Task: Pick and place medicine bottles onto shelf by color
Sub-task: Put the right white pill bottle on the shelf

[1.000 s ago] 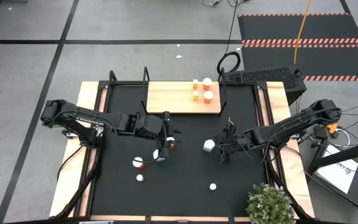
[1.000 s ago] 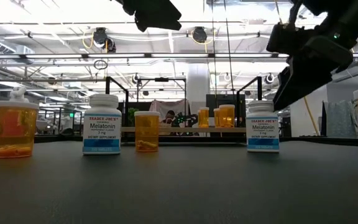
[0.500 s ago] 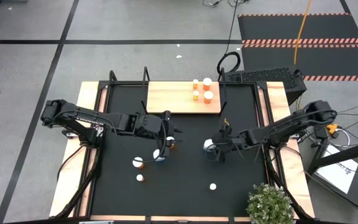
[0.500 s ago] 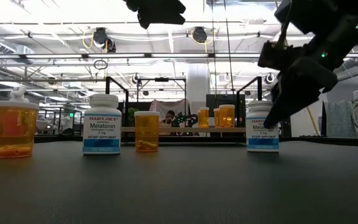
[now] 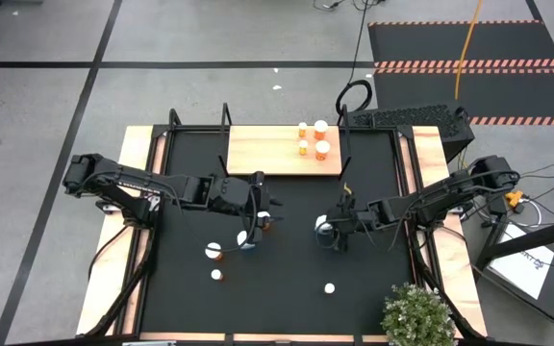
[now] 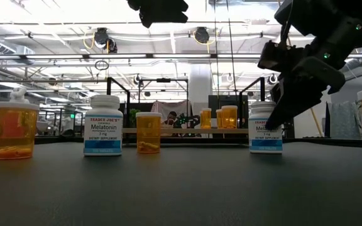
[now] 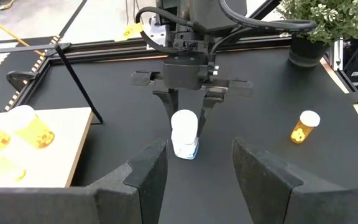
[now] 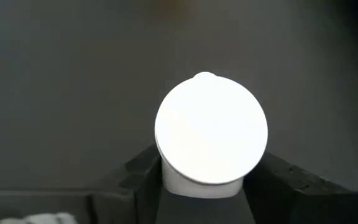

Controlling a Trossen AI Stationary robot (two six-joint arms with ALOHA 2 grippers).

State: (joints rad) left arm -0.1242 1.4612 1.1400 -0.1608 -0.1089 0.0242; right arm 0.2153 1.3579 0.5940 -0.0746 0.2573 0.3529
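Note:
A white medicine bottle (image 5: 323, 227) with a blue label stands upright on the black mat; my right gripper (image 5: 331, 232) is down over it, shut on it. The low view shows the same bottle (image 6: 264, 130) and the left wrist view shows it (image 7: 184, 134) between the right fingers. My left gripper (image 5: 261, 213) hovers open above the mat, beside an orange bottle (image 5: 266, 223) and another white one (image 5: 246, 239). The wood shelf (image 5: 267, 151) at the far side carries several orange bottles (image 5: 321, 148). More bottles stand on the mat (image 5: 214, 252). My right gripper holds the white bottle just below its cap (image 8: 211, 134), pinched between the two fingers (image 8: 143, 177), one on each side. The fingers come slanting down from the table's right side. The bottle stands upright with its base (image 6: 265, 149) on the mat.
An orange bottle (image 7: 304, 126) stands upright on the near right part of the mat. Black shelf uprights (image 5: 345, 144) stand just beyond the right gripper. A potted plant (image 5: 416, 313) sits at the near right corner. Orange bottles (image 6: 14, 129) line the low view.
My right gripper has moved toward the table's left and come down, from up beside the white bottle to around its top. The bottle has stayed standing in place. The left arm has kept still.

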